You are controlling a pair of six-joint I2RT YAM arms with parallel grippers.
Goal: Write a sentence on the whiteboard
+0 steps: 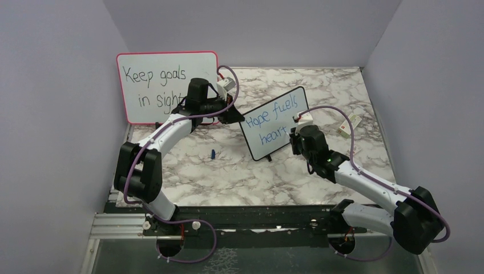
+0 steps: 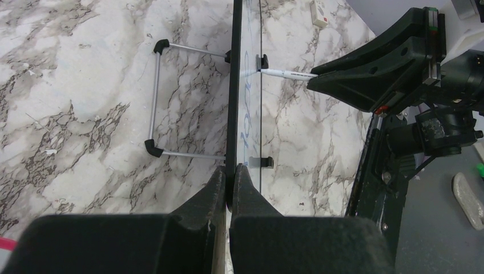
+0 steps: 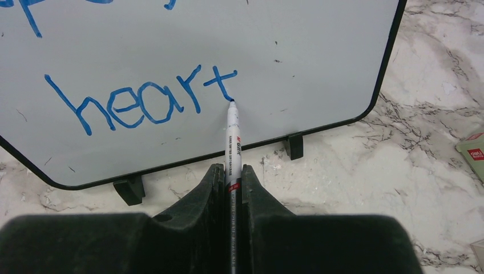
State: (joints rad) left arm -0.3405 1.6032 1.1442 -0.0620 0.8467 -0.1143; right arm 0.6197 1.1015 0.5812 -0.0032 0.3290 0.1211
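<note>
The small black-framed whiteboard (image 1: 285,108) stands tilted at mid-table on two black feet. Blue handwriting (image 1: 274,121) on it reads "Hope fuels" and below it "heart" (image 3: 142,100). My left gripper (image 1: 235,116) is shut on the board's left edge (image 2: 231,114), seen edge-on in the left wrist view. My right gripper (image 3: 231,171) is shut on a white marker (image 3: 232,142). Its blue tip touches the board at the foot of the last "t". The marker also shows in the left wrist view (image 2: 285,73).
A larger pink-framed board (image 1: 134,97) with black writing "Keep goals in sight" leans at the back left. A blue marker cap (image 1: 213,154) lies on the marble table. A small white and red box (image 1: 345,130) and another white piece (image 1: 356,119) lie at the right.
</note>
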